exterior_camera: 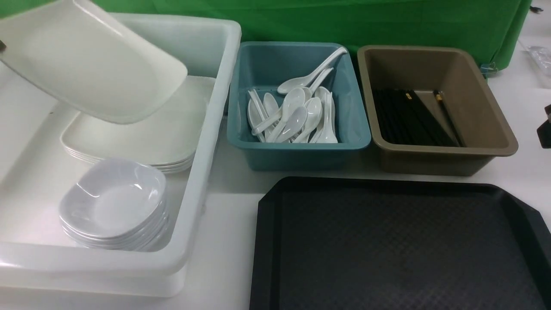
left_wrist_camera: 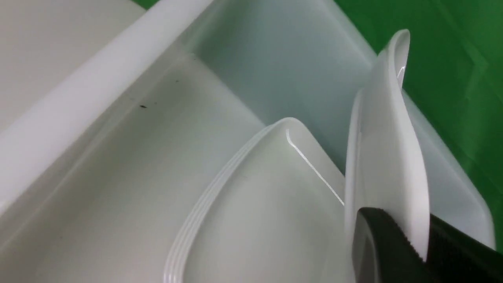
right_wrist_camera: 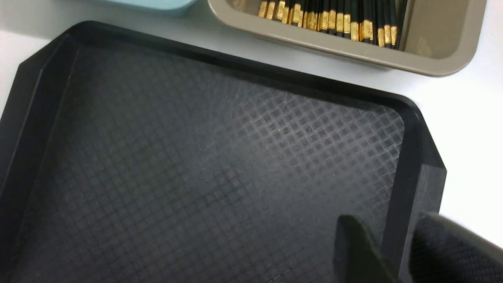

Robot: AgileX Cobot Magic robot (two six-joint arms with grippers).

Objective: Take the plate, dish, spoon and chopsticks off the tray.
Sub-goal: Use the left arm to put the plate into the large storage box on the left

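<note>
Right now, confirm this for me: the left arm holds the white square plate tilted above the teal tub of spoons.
Wrong tub. The plate hangs tilted above the white tub, over its stack of square plates, not the teal tub. The front view shows it. The rest stands: the left arm's jaws hold the plate.

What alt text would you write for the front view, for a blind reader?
A large white plate hangs tilted over a white tub that holds stacked plates and small dishes. Beside it stand a teal tub of spoons and a brown tub of chopsticks; the black tray in front looks bare.
</note>
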